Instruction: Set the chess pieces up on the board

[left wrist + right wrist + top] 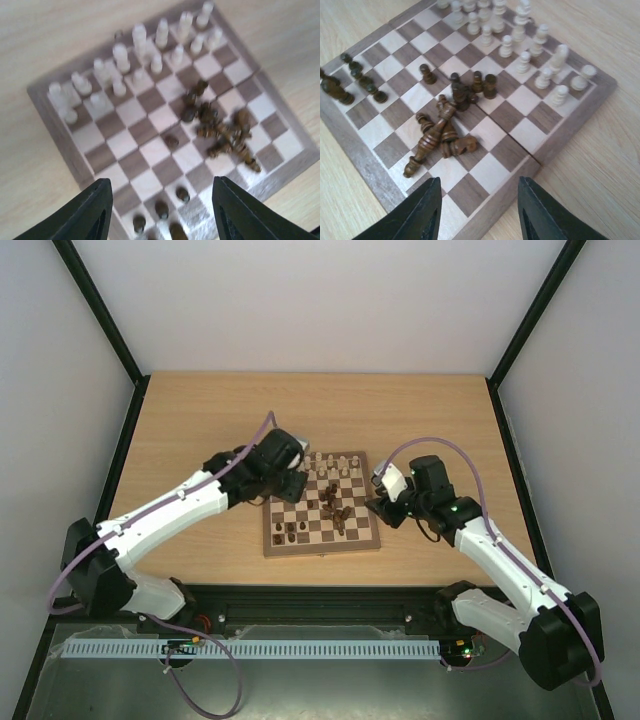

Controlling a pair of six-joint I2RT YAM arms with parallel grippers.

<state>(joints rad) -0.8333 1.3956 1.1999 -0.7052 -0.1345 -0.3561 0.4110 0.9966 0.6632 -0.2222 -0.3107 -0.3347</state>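
Note:
The board [362, 536] lies mid-table. Cream chess pieces [335, 462] stand in rows along its far edge. Dark pieces lie in a heap [336, 508] at the middle, and a few dark ones [290, 532] stand near the near-left corner. My left gripper [292, 483] hovers over the board's far-left corner, open and empty. In the left wrist view its open gripper [162, 212] is above a row of dark pieces [161, 209], with the heap [222, 131] ahead. My right gripper [383, 508] is at the board's right edge, open and empty [480, 215], just short of the toppled dark heap [442, 132].
The board sits on a wooden table [200, 430] with black frame posts [100, 315] at its corners and white walls behind. In the right wrist view, cream pieces [520, 40] stand at the far side and a line of dark pieces [357, 80] at the left.

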